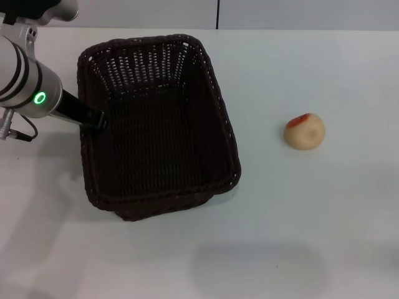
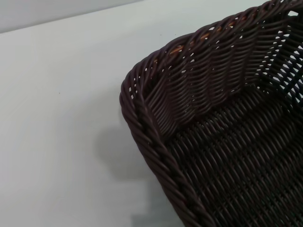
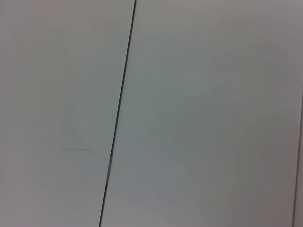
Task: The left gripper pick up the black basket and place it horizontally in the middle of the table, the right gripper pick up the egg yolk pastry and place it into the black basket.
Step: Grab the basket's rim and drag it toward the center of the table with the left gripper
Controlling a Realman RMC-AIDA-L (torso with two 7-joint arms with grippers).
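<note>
The black basket (image 1: 159, 128) stands on the white table (image 1: 324, 205), left of its middle, with its long side running away from me and nothing in it. My left gripper (image 1: 93, 119) is at the basket's left rim, about halfway along that side. The left wrist view shows one corner of the basket (image 2: 156, 142) close up, with bare table (image 2: 57, 118) beside it. The egg yolk pastry (image 1: 305, 131), pale with a red-orange patch on top, lies on the table to the right of the basket, well apart from it. My right gripper is out of view.
The left arm's white link with its green light (image 1: 40, 98) reaches in from the upper left. A dark seam (image 1: 218, 14) runs up the wall behind the table. The right wrist view shows only a pale surface with a thin dark line (image 3: 118, 113).
</note>
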